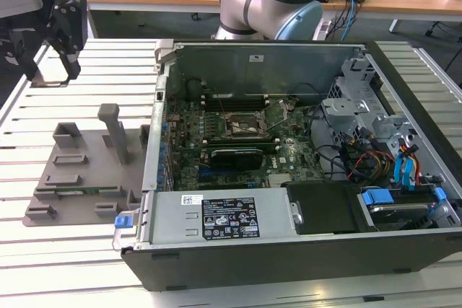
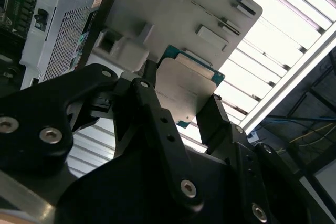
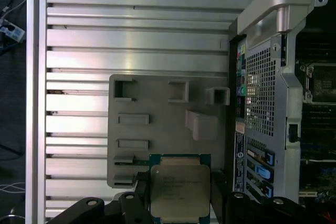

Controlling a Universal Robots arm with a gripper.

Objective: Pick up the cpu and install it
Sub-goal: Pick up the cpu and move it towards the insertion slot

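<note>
The black gripper (image 2: 183, 94) sat closest to the lens in the second wrist view. Its jaws pinched the cpu (image 2: 185, 85) by two opposite edges, with the silver-grey lid turned toward the camera. Below and beyond the jaws lay the grey fixture plate (image 3: 157, 129) with its moulded blocks and slots, resting on the slatted aluminium table (image 3: 131, 35). The open computer case (image 1: 216, 70) stood off to one side of the jaws. The dark motherboard socket (image 1: 244, 129) inside it was well apart from the held chip.
</note>
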